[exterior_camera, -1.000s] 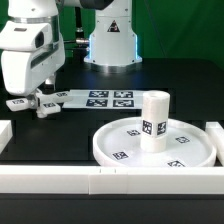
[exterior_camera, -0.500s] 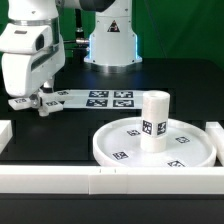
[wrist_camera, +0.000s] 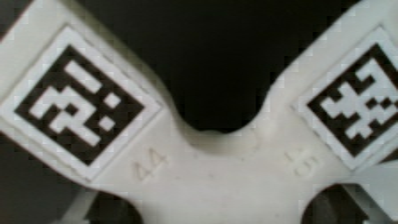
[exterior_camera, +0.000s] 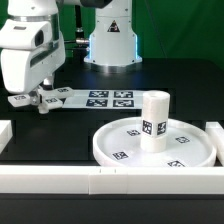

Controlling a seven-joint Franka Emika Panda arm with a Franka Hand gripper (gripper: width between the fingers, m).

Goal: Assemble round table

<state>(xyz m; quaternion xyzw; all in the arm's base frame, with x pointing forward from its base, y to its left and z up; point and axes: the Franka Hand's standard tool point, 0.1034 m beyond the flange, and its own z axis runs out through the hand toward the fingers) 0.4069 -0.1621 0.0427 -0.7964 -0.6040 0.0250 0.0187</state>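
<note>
Exterior view: claw [exterior_camera: 38, 94] grips cross-shaped piece [wrist_camera: 210, 165].

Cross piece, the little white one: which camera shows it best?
The wrist view. The cross piece fills it, with two arms and their tags plain. In the exterior view it is small, partly hidden by the gripper.

We see a black tabletop [exterior_camera: 60, 140] under a set that is all white. The large round disc [exterior_camera: 105, 143] is white, dotted with black-and-white square tags. The cylinder leg [exterior_camera: 153, 108] is white too, with two such tags on its side. The small cross-shaped piece [wrist_camera: 210, 160] is white, and each visible arm bears a black square tag with a blocky white pattern. The marker board [exterior_camera: 105, 98] shows similar tags on white. The border rails [exterior_camera: 60, 180] are plain white, and the backdrop [exterior_camera: 190, 35] is green.
</note>
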